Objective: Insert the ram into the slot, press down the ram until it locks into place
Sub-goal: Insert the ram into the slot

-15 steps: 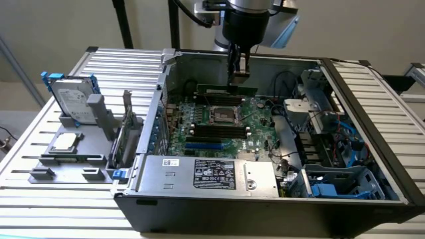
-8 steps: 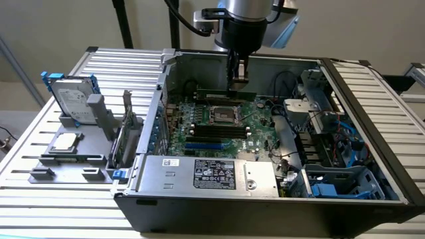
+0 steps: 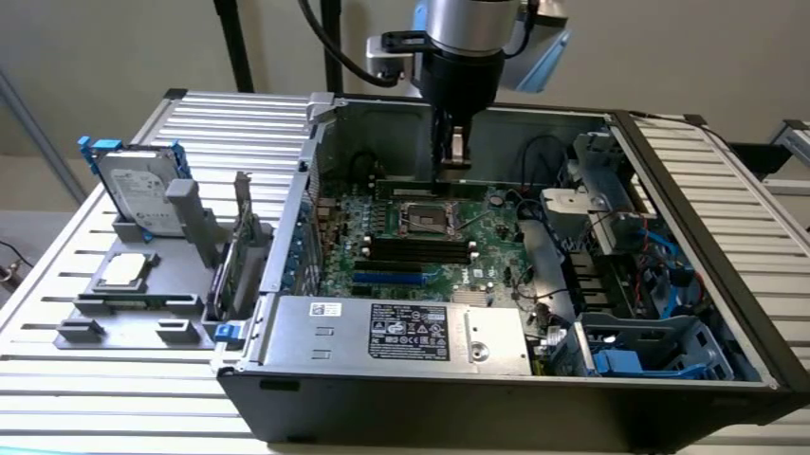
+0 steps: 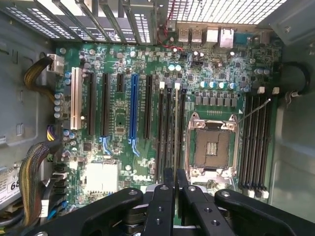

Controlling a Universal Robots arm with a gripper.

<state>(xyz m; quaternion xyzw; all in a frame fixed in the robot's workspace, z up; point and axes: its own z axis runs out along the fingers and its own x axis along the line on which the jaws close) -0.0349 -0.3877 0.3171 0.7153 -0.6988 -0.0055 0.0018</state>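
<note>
The black two-fingered hand is standing narrow, pinching the top edge of the long thin green ram stick. The ram is held on edge above a long black plastic slot, just beside the square metal processor socket. Insertion is not looking begun. The end clips are not locking the ram yet, so pressing down is left. The wrist view is giving the ram edge-on between the fingers. The exterior view is showing the hand holding the ram up by its long side, with empty black slots across the socket.
</note>
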